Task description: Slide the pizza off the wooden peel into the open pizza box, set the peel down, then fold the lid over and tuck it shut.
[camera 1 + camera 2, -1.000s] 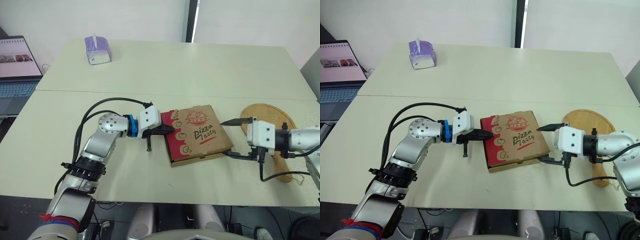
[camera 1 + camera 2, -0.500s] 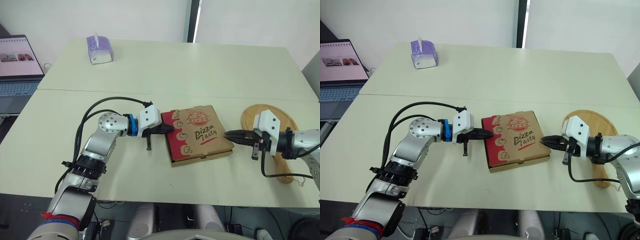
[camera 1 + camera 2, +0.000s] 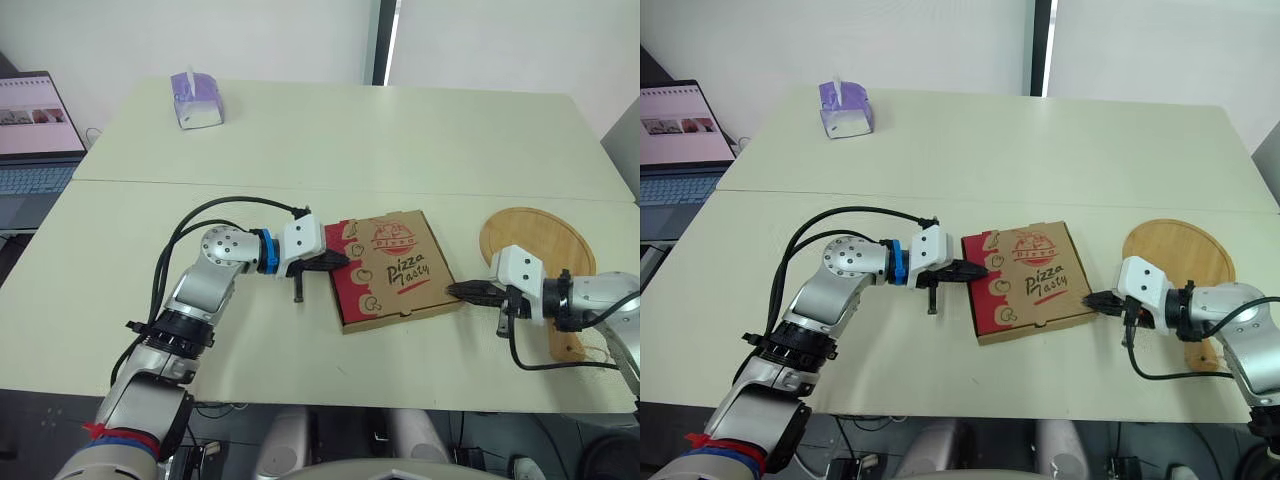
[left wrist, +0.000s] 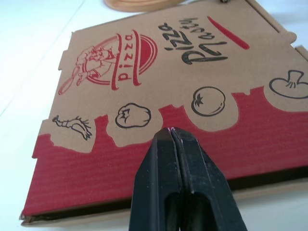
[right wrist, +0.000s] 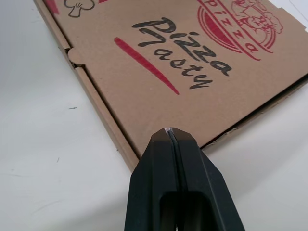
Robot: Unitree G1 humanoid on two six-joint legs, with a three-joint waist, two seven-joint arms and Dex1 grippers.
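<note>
On your table, the pizza box lies shut near the middle of the front edge. The wooden peel lies flat by the right edge, handle toward the front. Your left arm bends at the elbow, forearm level, with the left gripper pinched closed over the lid's red strip. Your right arm reaches in low, the right gripper closed on nothing at the box's right corner, seemingly touching it.

Purple tissue box and open laptop
</note>
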